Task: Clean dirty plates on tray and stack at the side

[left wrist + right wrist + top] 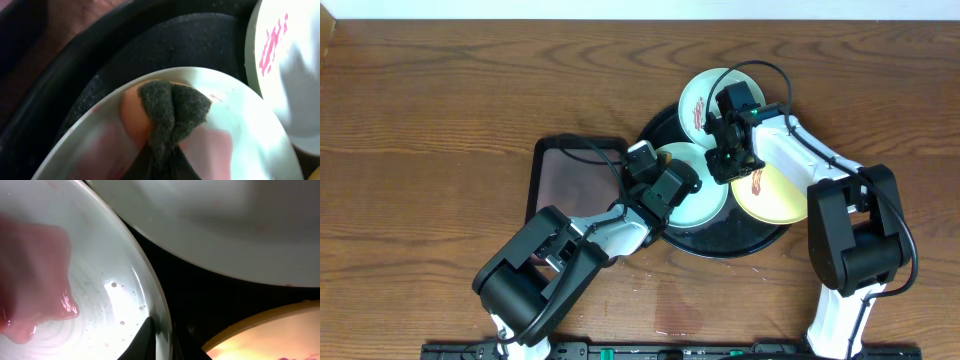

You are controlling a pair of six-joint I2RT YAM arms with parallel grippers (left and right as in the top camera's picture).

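The left gripper is reaching in from the table's near-left and is clamping narrowly on a sponge. It is pressing the orange side down onto the middle plate. This light blue plate is lying at the left side of the black tray. The tray itself is sitting right of the table's centre, with a brown tray just beside its left rim.

The right gripper is coming across from the near-right and is pinching this plate's far-right rim, one finger inside and one outside, steadying it for the scrub. In the right wrist view a pinkish wet patch is showing on the plate's surface, so this plate is probably not clean yet.

To do the wipe well, the sponge should be sweeping across that patch toward the pinched rim with steady downward pressure. The right grip should be holding firm so the plate is not sliding or tipping on the glossy tray.

The yellow plate is lying at the tray's right side, carrying a red-brown smear. The far plate is overhanging the tray's far rim, and its smear is also untouched. No plate is stacked at the side yet.
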